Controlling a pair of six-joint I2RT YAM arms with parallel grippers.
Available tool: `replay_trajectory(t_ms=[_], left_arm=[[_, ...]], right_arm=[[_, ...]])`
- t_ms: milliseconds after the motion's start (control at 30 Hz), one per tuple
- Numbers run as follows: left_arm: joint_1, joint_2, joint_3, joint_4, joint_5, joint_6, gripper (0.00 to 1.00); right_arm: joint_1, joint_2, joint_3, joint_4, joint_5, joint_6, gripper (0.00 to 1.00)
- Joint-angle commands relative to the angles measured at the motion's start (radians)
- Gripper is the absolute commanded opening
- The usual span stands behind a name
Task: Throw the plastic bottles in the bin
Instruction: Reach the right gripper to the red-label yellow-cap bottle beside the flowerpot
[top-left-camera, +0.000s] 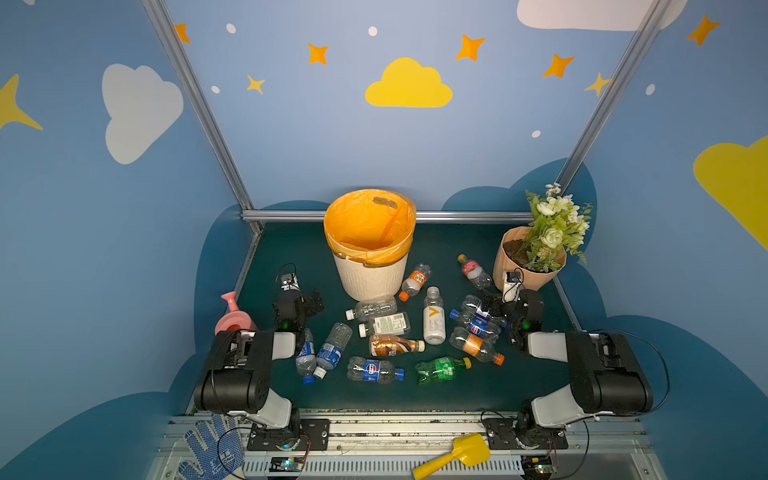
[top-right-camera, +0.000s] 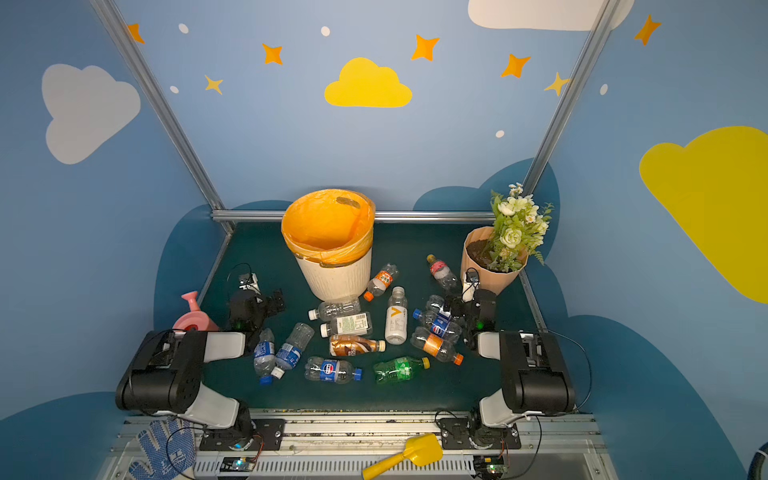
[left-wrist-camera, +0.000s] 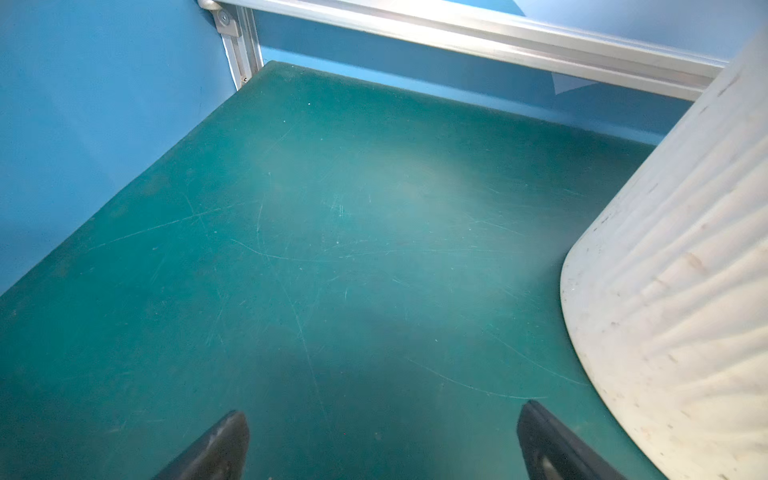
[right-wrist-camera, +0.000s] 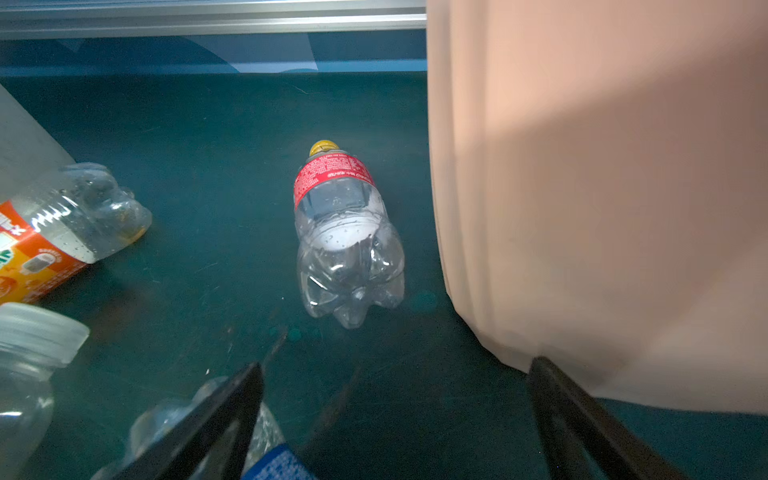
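Both pincers empty, jaws apart: left pincer (left-wrist-camera: 382, 415) over bare desk (left-wrist-camera: 291, 249) beside the bin (top-left-camera: 370, 278) at far edge; right pincer (right-wrist-camera: 395, 363) facing the red-label bottle (right-wrist-camera: 345, 232). The plastic bottles (top-left-camera: 386, 324) litter mid-desk. We fear the right pincer clipping the flower pot (right-wrist-camera: 582, 208) alongside.

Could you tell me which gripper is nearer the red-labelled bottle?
Right. The right gripper sits just short of the red-labelled bottle; the left gripper is far off, beside the bin.

Bare counter (left-wrist-camera: 332, 249) lies open ahead of the left tool (left-wrist-camera: 382, 411), bounded by the bin (left-wrist-camera: 685, 270) and the enclosure wall (left-wrist-camera: 83, 124). Ahead of the right tool (right-wrist-camera: 395, 363), the flower pot (right-wrist-camera: 582, 187) and a red-labelled bottle (right-wrist-camera: 345, 232) obstruct passage.
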Motion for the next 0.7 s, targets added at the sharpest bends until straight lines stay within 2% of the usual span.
replay_trajectory(t_ms=[0, 667], left_arm=[[-0.001, -0.012, 0.018, -0.006, -0.012, 0.006, 1.00], [-0.001, -0.012, 0.018, -0.007, -0.011, 0.007, 1.00]], right_arm=[[0.002, -0.005, 0.010, -0.003, 0.006, 0.003, 0.97], [-0.007, -0.003, 0.012, -0.004, -0.011, 0.009, 0.97]])
